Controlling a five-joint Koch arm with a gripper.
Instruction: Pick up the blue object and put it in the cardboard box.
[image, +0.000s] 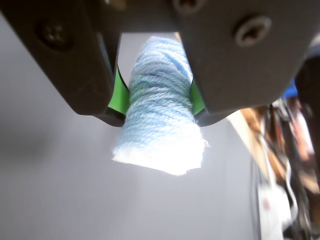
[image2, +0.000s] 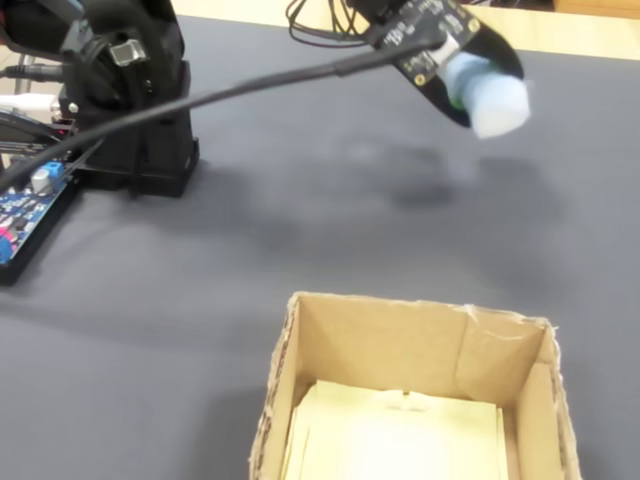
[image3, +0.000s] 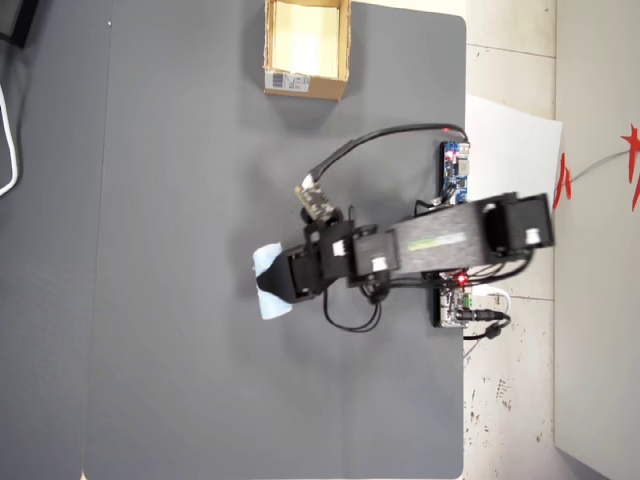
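While the end effector (image: 159, 102) clamps the blue object (image: 161, 117) above the tabletop (image3: 180, 380), the cardboard box (image3: 306, 82) lies well apart; overhead view shows it toward the top edge.

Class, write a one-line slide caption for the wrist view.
Gripper shut on the blue object, a pale blue yarn bundle pinched between green-padded jaws above the grey table.

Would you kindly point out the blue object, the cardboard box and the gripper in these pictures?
blue object (image: 162, 100), wrist view, on its wound yarn middle between the jaws.
cardboard box (image2: 385, 345), fixed view, on its inner far wall.
gripper (image2: 462, 88), fixed view, between the fingertips holding the bundle.
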